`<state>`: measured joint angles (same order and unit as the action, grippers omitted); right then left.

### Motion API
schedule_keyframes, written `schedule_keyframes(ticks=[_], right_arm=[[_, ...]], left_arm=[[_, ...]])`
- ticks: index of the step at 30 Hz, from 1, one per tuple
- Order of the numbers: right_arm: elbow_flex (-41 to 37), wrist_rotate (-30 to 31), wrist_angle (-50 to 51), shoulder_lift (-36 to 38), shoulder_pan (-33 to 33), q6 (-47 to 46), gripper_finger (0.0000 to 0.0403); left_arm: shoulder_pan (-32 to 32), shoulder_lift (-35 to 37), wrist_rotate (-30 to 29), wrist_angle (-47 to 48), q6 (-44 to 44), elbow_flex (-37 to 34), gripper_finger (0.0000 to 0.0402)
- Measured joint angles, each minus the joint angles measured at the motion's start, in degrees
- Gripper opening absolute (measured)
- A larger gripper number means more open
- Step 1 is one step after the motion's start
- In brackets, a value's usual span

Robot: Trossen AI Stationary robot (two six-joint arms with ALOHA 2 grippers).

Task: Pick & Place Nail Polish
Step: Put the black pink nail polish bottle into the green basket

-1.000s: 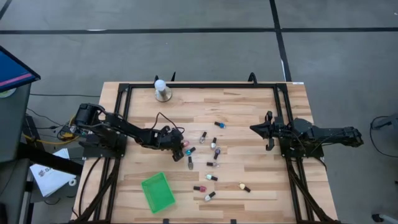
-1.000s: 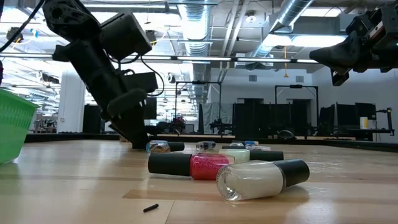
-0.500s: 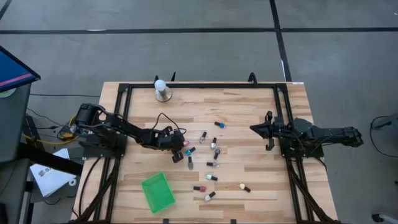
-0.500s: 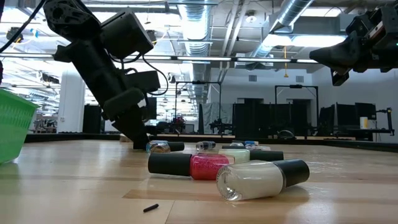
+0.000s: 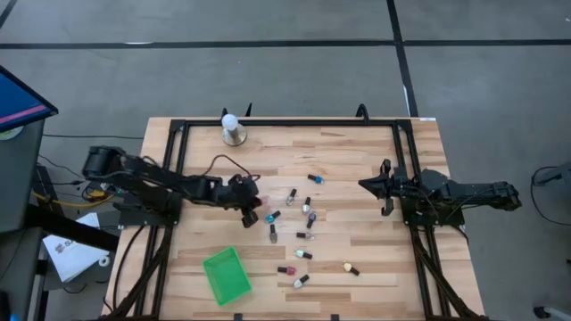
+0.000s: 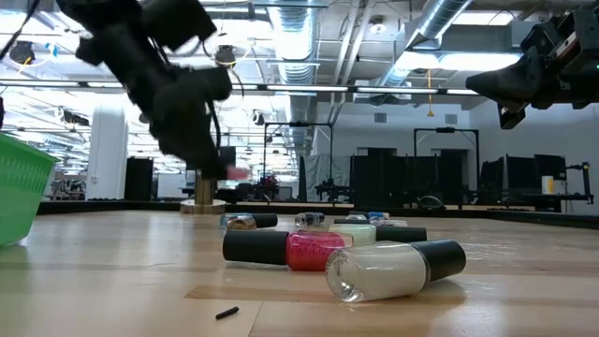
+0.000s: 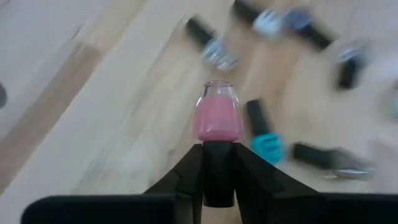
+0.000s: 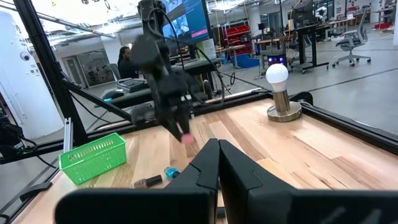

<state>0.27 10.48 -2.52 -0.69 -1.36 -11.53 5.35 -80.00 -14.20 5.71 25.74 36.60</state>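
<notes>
wood table [image 5: 357, 147] | nail polish bottles [image 5: 299, 234] (scattered) | green basket [image 5: 226, 275] | white ball-topped stand [image 5: 233, 130]

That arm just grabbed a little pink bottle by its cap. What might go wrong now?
The left gripper pinches the pink bottle only by its dark cap, so it might slip or swing loose. The green basket sits some way off, so a drop could land among the other bottles and scatter them.

i see robotics lab in big open industrial hall. bare ceiling ducts and pipes [image 6: 440, 28], strip lights overhead. grey concrete floor [image 5: 268, 71] with dark seams around my wooden table [image 5: 357, 160]. black metal frames [image 6: 440, 168] further back. monitor [image 8: 186, 18], desks, office chair [image 8: 354, 40], person seated [image 8: 127, 62] beyond table.
</notes>
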Motion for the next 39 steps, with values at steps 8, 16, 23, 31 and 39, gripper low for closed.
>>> schedule_keyframes(ticks=[8,16,23,31,39], right_arm=[[0.02,0.02,-0.02,0.00,0.00,0.11,0.0000],[0.00,0.02,-0.02,-0.04,0.01,0.11,0.0000],[0.02,0.02,-0.03,-0.04,0.02,-0.03,0.0000],[0.02,0.09,-0.03,-0.04,0.02,0.04,0.0000],[0.02,0.09,-0.03,-0.04,0.00,0.15,0.0000]], left_arm=[[1.71,17.58,21.40,5.85,-0.23,0.08,0.0055],[14.75,28.73,26.38,5.77,-0.21,0.15,0.0055],[30.16,24.12,19.55,6.07,4.47,0.15,0.0055],[38.84,11.45,15.41,8.56,9.02,1.88,0.0055],[38.42,1.39,12.76,18.78,8.92,8.46,0.0056]])
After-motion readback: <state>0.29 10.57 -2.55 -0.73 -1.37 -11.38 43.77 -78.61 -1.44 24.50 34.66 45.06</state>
